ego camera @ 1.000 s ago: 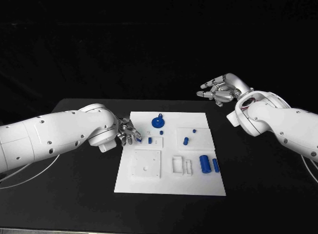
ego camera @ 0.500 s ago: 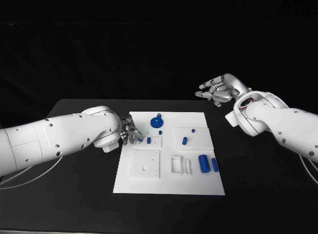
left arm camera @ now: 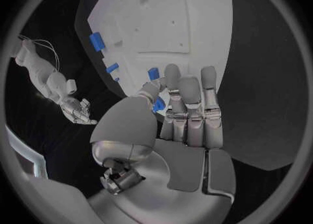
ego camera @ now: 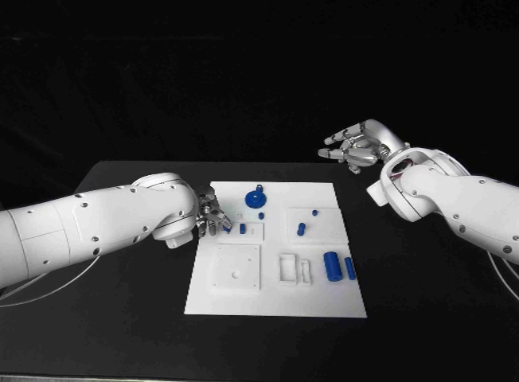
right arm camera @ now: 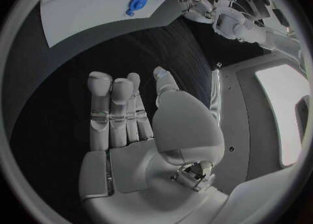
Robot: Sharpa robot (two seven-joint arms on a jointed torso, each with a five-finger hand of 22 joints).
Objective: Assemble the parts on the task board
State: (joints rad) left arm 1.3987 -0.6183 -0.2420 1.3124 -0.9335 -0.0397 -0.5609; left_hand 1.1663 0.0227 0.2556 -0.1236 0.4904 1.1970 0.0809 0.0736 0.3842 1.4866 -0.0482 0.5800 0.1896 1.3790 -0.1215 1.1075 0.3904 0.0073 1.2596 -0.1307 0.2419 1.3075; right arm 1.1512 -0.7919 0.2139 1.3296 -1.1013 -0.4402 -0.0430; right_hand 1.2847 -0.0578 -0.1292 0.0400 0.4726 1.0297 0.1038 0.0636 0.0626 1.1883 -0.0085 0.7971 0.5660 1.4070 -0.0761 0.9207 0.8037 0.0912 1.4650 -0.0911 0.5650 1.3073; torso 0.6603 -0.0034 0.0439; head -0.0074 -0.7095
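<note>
Across the black table [ego camera: 122, 318], matte and dark, the white task board [ego camera: 278, 298] lies flat between the two arms, its long edges running away from the robot and bare tabletop open on both sides. The left hand [ego camera: 210, 217] sits right at the board's left edge, toward the far end, silver fingers bunched downward over the rim; in the left wrist view those fingers [left arm camera: 190, 110] stand straight and side by side with the thumb tucked across, and a scrap of blue shows at the thumb tip, but whether it pinches anything, cannot tell. The right hand [ego camera: 355, 148] hangs well apart from the board, off its far right corner and above the table, palm flat, fingers extended and lightly spread, holding nothing. Now the parts: a round blue disc with a knob [ego camera: 257, 199] just ahead of the left hand's fingertips; a stubby blue cylinder [ego camera: 333, 267] and a slim blue bar [ego camera: 352, 269] side by side toward the board's right edge, well away from both hands; a small blue peg [ego camera: 303, 230] upright in a square recess mid-board; a tiny blue peg [ego camera: 243, 228] right beside the left fingers.
</note>
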